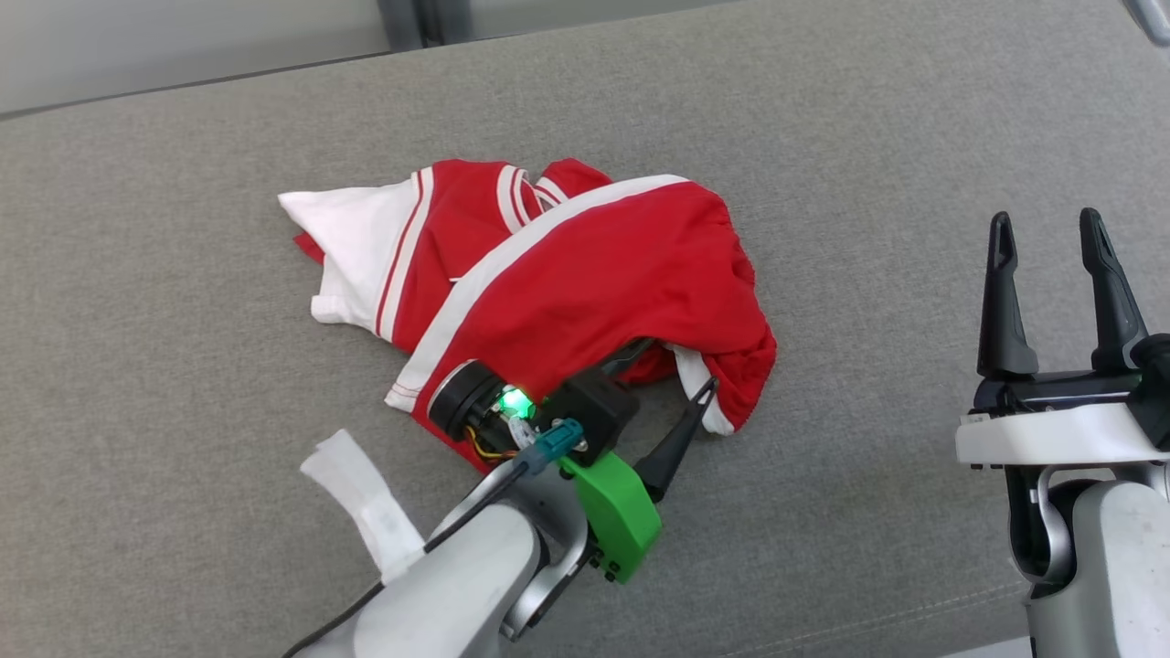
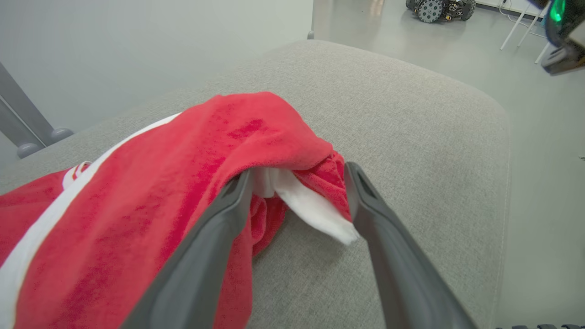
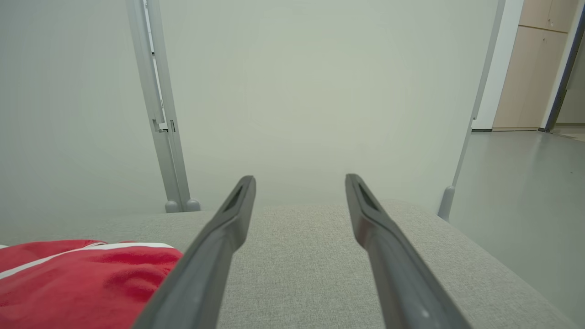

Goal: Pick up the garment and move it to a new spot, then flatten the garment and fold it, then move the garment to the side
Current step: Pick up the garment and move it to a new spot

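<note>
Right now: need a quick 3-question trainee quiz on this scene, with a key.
1. True or false: the right gripper is open and apart from the garment.
2. On the grey cushion, the garment lies: A) spread flat, B) crumpled in a heap, C) neatly folded.
3. Fill in: the left gripper has its jaws ____, with a red and white edge of the garment between its fingers.

Key: 1 true; 2 B; 3 open.
</note>
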